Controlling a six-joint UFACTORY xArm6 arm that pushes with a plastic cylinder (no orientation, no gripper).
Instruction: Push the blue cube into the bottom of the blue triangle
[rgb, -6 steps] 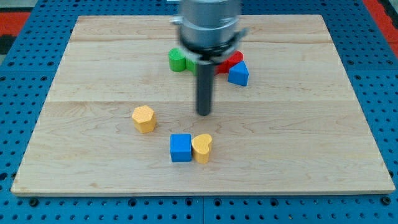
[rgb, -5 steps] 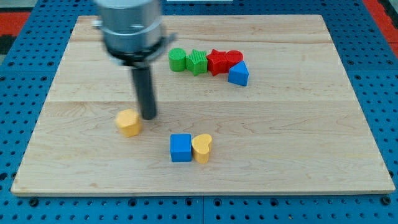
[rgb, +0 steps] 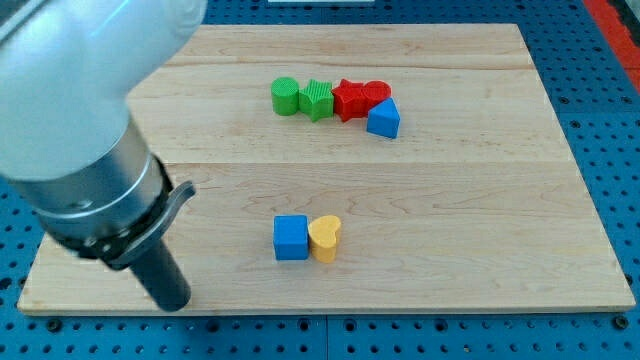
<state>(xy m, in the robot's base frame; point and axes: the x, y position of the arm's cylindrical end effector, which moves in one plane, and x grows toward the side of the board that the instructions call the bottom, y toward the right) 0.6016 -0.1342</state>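
The blue cube (rgb: 291, 237) sits near the bottom middle of the wooden board (rgb: 450, 220), touching a yellow heart block (rgb: 324, 238) on its right. The blue triangle (rgb: 383, 119) lies near the view's top, right of centre, just below the right end of a row of blocks. My tip (rgb: 171, 303) is at the board's bottom-left edge, well to the left of and below the blue cube, touching no block that shows. The arm's large grey body (rgb: 80, 130) covers the board's left side.
A row stands near the top: a green cylinder (rgb: 286, 96), a green star-like block (rgb: 317, 99) and two red blocks (rgb: 350, 99) (rgb: 376, 94). The board lies on a blue pegboard (rgb: 610, 150).
My tip has swept from the board's middle to the left and down to the bottom-left edge. The yellow hexagon, nudged leftward earlier, no longer shows. The blue cube has not moved.
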